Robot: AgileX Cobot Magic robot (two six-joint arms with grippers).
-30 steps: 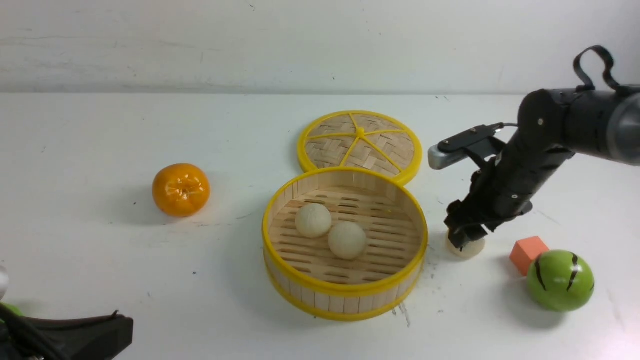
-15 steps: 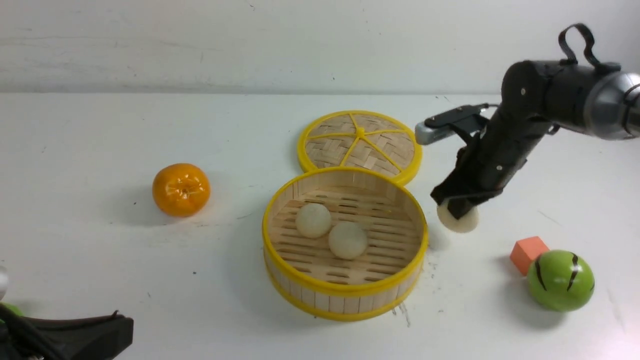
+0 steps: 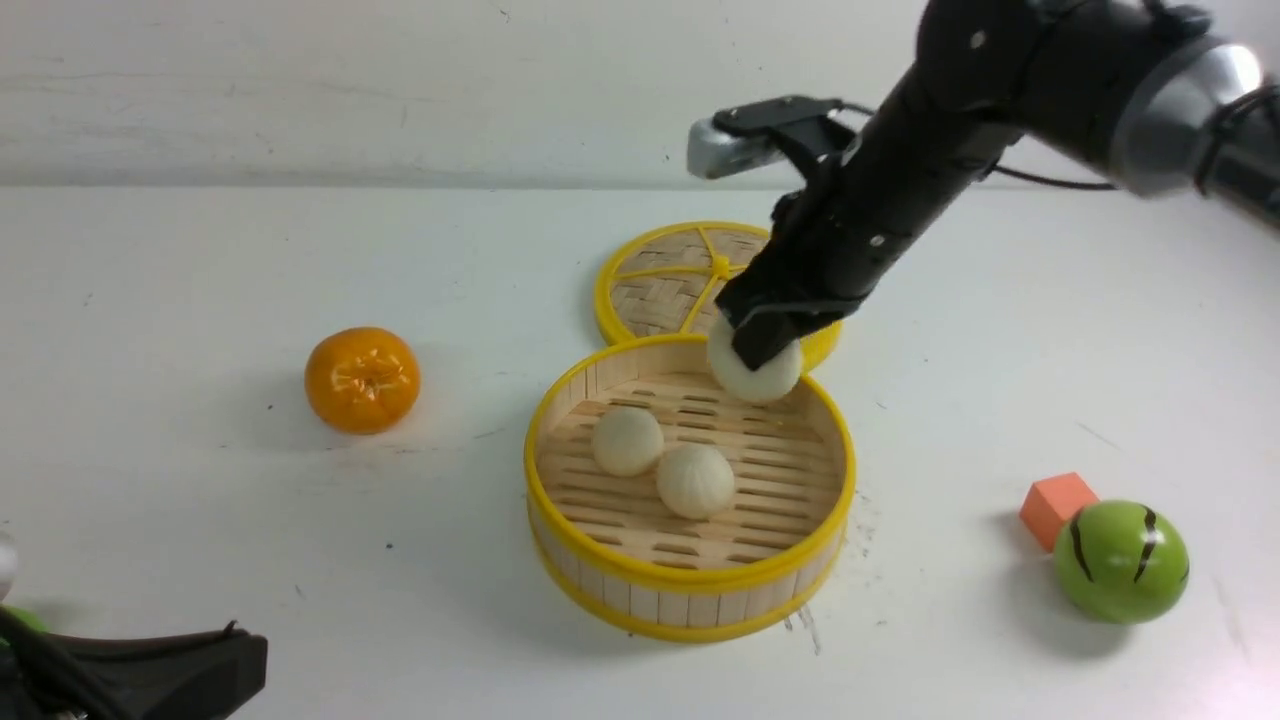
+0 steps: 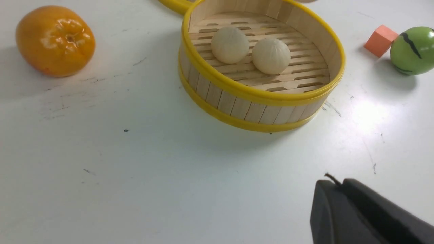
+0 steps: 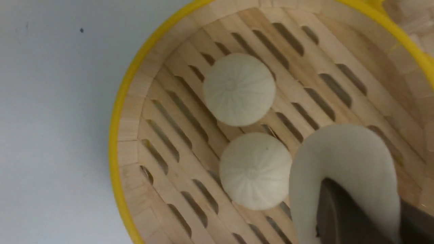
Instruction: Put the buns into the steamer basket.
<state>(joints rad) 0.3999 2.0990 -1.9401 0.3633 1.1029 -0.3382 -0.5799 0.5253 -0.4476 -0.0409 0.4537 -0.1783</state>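
The right tool (image 3: 762, 350) pinches the third bun (image 3: 772, 380) above the far side of the steamer basket (image 3: 690, 578), where two buns (image 3: 627, 440) already sit. Placing remains: lower over bare slats, then release.

White scuffed tabletop (image 3: 200, 560), plain white wall (image 3: 300, 80) behind, even light

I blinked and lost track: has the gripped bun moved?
Yes. The gripped bun rose from beside the orange block and went left to above the steamer basket.
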